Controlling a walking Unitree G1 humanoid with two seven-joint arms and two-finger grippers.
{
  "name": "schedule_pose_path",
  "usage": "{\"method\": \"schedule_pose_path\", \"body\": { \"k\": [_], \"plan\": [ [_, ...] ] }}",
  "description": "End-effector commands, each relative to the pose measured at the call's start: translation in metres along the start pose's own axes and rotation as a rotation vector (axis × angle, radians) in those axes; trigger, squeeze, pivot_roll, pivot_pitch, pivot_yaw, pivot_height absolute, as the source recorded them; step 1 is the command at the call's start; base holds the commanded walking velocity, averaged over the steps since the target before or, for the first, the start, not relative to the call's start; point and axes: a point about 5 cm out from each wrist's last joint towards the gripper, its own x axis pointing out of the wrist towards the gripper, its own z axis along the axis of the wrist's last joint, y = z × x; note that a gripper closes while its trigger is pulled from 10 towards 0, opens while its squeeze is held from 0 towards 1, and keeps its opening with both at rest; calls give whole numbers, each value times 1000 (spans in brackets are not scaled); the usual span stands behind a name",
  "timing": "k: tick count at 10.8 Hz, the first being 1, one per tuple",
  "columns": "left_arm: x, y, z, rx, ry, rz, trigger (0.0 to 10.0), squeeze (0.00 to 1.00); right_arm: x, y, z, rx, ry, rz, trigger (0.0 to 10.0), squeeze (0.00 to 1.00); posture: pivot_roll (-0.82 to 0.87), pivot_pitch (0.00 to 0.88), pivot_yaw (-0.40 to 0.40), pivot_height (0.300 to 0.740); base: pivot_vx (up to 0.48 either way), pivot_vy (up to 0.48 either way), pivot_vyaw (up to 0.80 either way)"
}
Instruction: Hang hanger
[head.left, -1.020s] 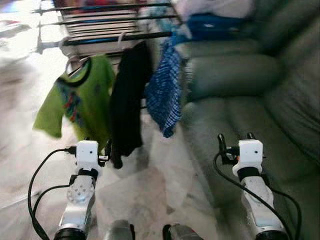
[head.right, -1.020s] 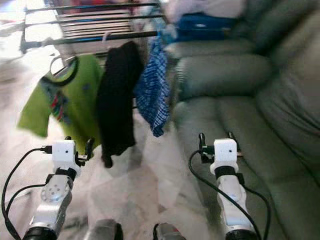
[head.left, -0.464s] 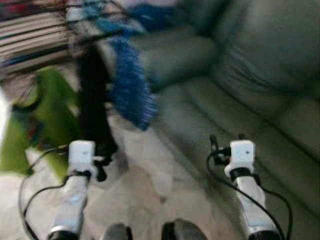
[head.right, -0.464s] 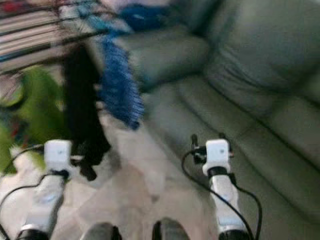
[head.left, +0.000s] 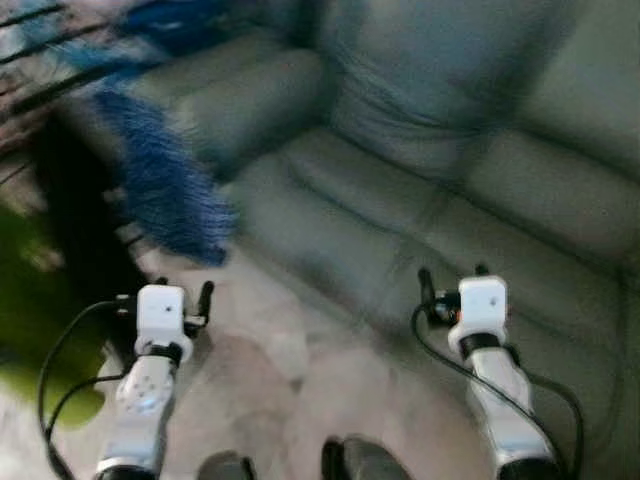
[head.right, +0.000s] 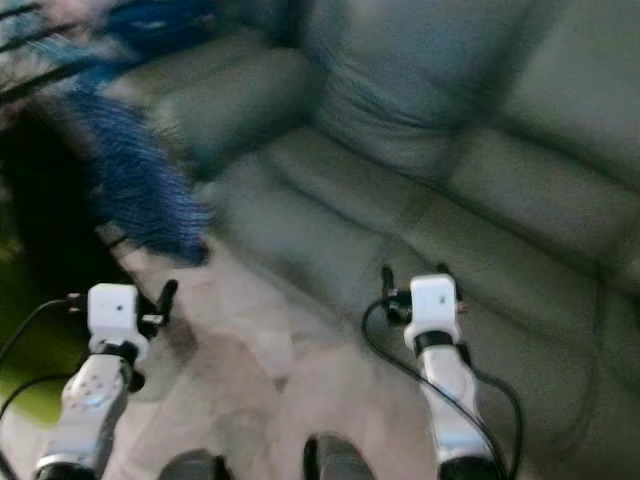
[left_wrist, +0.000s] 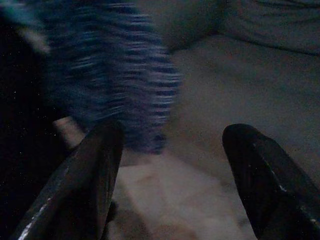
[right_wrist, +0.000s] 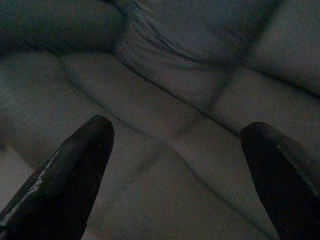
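Blurred clothes hang at the left: a blue checked garment (head.left: 165, 190), a black garment (head.left: 75, 215) and a green shirt (head.left: 30, 330). No separate hanger can be made out in the blur. My left gripper (head.left: 180, 290) is held out low over the floor near the clothes, open and empty, with its fingers (left_wrist: 85, 185) spread before the blue garment (left_wrist: 115, 85). My right gripper (head.left: 452, 277) is held out over the sofa seat, open and empty, its fingers (right_wrist: 65, 175) wide apart.
A grey-green leather sofa (head.left: 420, 150) fills the middle and right. Pale marble floor (head.left: 300, 390) lies between my arms. The bars of a drying rack (head.left: 40, 50) show faintly at the top left. My feet (head.left: 350, 465) show at the bottom edge.
The whole view has swung right: the hanging clothes slid toward the left edge and the sofa now takes up most of the picture. Both arms have swung along with it.
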Motion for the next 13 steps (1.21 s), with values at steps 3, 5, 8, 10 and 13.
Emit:
{"method": "schedule_pose_path", "body": {
  "k": [3, 5, 8, 10, 13],
  "plan": [
    [-1, -5, 3, -7, -19, -38, 10000, 0, 0, -3, 0, 6, 4, -16, 10000, 0, 32, 118, -44, 740, 0, 0, -800],
    [-3, -6, 6, -22, -43, -32, 10000, 0, -4, -4, 2, 23, -20, -20, 10000, 0, 31, 117, -50, 740, 0, 0, -656],
    [-5, -8, 6, -44, -48, -45, 10000, 0, -5, -3, 2, 17, -14, -3, 10000, 0, 32, 117, -59, 740, 0, -225, 0],
    [-4, -9, 6, -45, -51, -49, 10000, 0, -5, -5, 3, 14, -14, -9, 10000, 0, 27, 116, -58, 740, 0, -388, -606],
    [-4, -9, 6, -46, -50, -60, 10000, 0, -7, -5, 1, 13, -11, -10, 10000, 0, 26, 116, -58, 740, 0, -424, -654]
  ]
}}
